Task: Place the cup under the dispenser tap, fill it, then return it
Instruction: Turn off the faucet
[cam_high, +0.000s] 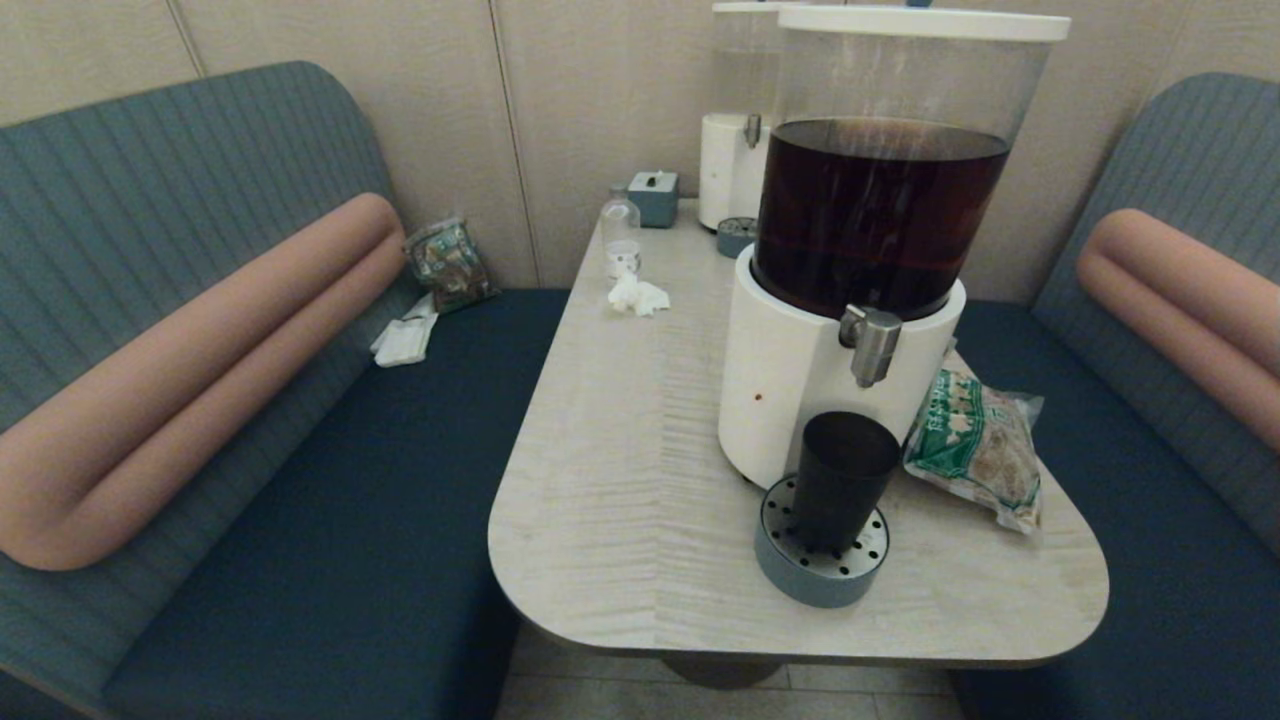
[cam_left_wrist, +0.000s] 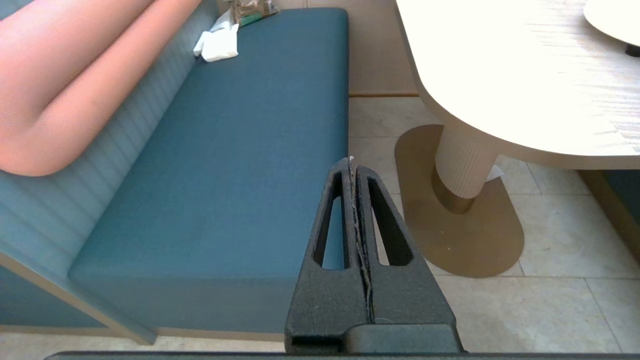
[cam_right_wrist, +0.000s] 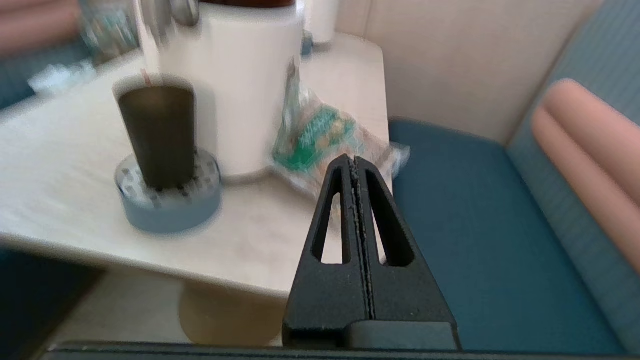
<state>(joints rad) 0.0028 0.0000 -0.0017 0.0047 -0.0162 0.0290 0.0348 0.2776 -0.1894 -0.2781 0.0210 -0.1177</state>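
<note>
The dark tapered cup (cam_high: 842, 480) stands upright on a round blue-grey drip tray (cam_high: 820, 560), just below the brushed-silver tap (cam_high: 872, 343) of the big white-based dispenser (cam_high: 790, 390) with dark brown liquid. The right wrist view shows the same cup (cam_right_wrist: 160, 135) on the drip tray (cam_right_wrist: 167, 200). My right gripper (cam_right_wrist: 353, 161) is shut and empty, off the table's near right corner, apart from the cup. My left gripper (cam_left_wrist: 351, 162) is shut and empty, low beside the left bench, near the table pedestal (cam_left_wrist: 465, 165). Neither arm shows in the head view.
A green-printed snack bag (cam_high: 980, 445) lies right of the dispenser. A small clear bottle (cam_high: 621, 240), crumpled tissue (cam_high: 638, 295), a small box (cam_high: 655, 195) and a second pale dispenser (cam_high: 735, 150) stand at the table's far end. Blue benches (cam_high: 330, 500) flank the table (cam_high: 620, 480).
</note>
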